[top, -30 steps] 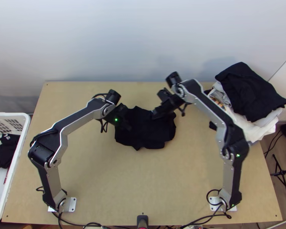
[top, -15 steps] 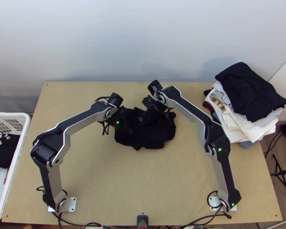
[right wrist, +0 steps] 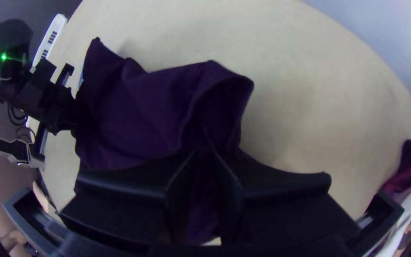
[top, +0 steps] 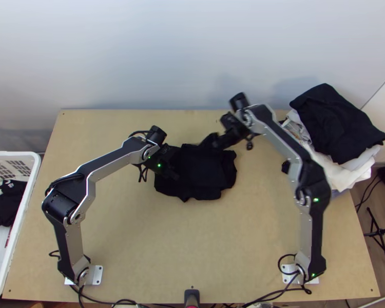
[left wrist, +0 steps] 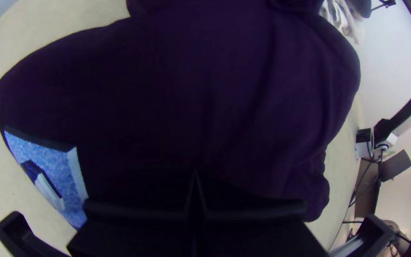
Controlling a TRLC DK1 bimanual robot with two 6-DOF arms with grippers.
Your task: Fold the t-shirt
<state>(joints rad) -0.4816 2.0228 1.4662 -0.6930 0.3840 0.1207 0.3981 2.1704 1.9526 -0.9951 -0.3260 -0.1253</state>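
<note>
The black t-shirt (top: 203, 177) lies bunched on the table's upper middle and looks dark purple in the left wrist view (left wrist: 181, 85), where a blue print (left wrist: 60, 166) shows near one edge. At its left part is my left gripper (top: 170, 167); its fingers (left wrist: 139, 209) are together, tips at the cloth, and I cannot tell whether they pinch any. By the shirt's upper edge, my right gripper (top: 210, 142) is shut on a bunched part. In the right wrist view, cloth (right wrist: 143, 104) rises between the tips of my right gripper (right wrist: 203, 150).
A stack of folded clothes (top: 336, 123), black on top with white below, stands at the table's upper right. On the left, beside the table, a white basket (top: 20, 220) holds more clothes. The wooden table (top: 192, 241) extends toward the arms' bases.
My right gripper moved left over the shirt, then back up and right. Cloth near it now lies differently. My left gripper shifted slightly right and has since stayed nearly still.
</note>
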